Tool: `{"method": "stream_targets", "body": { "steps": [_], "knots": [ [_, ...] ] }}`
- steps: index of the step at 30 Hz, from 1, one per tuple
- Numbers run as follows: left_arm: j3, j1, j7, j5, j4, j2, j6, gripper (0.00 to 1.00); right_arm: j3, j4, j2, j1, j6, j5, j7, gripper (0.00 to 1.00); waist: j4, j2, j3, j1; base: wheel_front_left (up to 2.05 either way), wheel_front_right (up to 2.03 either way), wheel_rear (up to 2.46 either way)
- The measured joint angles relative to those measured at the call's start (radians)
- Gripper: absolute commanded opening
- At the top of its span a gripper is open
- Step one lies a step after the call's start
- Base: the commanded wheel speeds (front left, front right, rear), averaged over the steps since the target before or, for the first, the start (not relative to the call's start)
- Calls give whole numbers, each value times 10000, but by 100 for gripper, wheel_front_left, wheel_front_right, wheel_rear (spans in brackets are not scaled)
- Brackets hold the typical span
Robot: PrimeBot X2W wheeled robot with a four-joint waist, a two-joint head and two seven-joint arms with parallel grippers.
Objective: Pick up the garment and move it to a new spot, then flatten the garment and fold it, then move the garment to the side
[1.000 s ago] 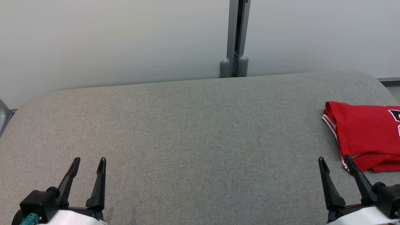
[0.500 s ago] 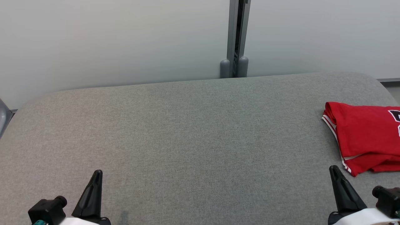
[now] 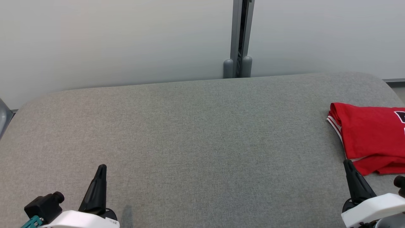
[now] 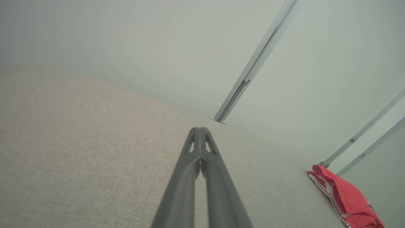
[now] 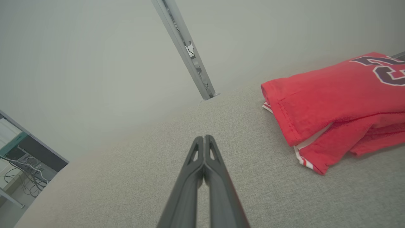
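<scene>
- The left gripper (image 4: 200,132) had its two fingers pressed together on nothing. A second earlier they had stood spread. It was held well above the table's (image 3: 190,133) near left part.
- The right gripper (image 5: 204,139) had likewise closed empty and moved a little to the right, its tip just short of the garment's corner.
- The red garment (image 3: 370,139) lay folded at the table's right edge, touched by neither gripper.
- Both arms staying clear of a folded garment suggested it had been set aside and the task was essentially complete.
</scene>
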Motion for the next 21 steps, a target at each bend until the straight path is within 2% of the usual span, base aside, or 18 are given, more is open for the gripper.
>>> {"method": "stream_targets", "body": {
  "steps": [21],
  "knots": [
    [8, -704, -253, -2353, 677, -500, -430, 0, -713, 1294, -219, -1129, -2, 2853, 957, 0, 31, 0, 66, 0, 0, 0, 0]
  ]
}}
